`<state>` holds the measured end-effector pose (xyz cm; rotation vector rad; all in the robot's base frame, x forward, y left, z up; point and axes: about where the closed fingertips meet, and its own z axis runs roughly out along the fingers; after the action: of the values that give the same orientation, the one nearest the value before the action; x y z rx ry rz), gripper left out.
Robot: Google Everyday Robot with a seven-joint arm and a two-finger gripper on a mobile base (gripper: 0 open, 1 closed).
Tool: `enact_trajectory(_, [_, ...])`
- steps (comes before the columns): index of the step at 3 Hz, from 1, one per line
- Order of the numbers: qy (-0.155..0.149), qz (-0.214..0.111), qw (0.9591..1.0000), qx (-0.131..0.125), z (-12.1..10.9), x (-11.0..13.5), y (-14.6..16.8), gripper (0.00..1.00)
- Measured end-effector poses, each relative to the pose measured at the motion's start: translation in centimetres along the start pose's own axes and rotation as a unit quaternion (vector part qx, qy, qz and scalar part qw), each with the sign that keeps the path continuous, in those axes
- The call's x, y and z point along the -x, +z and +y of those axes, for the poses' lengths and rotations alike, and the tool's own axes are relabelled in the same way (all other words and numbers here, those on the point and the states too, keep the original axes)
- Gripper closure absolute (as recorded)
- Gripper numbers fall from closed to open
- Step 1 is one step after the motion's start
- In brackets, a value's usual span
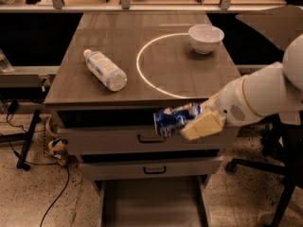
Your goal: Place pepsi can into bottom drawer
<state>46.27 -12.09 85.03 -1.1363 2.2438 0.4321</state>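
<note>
My gripper [191,122] is shut on the pepsi can [173,119], a dark-blue can with white and silver markings, held sideways. The can hangs in the air in front of the cabinet's top drawer front, past the front edge of the cabinet top. The bottom drawer [151,203] is pulled open below, a shallow grey-brown tray with a flat floor and low sides. The can is well above it. My white arm reaches in from the right.
A clear plastic water bottle [105,69] lies on its side on the cabinet top at left. A white bowl [205,37] stands at the back right. Two closed drawers with dark handles [152,139] sit above the bottom drawer. Cables lie on the floor at left.
</note>
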Motion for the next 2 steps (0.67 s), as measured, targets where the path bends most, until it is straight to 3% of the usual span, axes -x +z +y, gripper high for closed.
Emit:
enact_trajectory(1, [0.018,0.065,0.9977,0.011,1.08,-9.10,2.81,1.00])
enact_trajectory(2, [0.018,0.065,0.9977,0.011,1.08,-9.11,2.82,1.00])
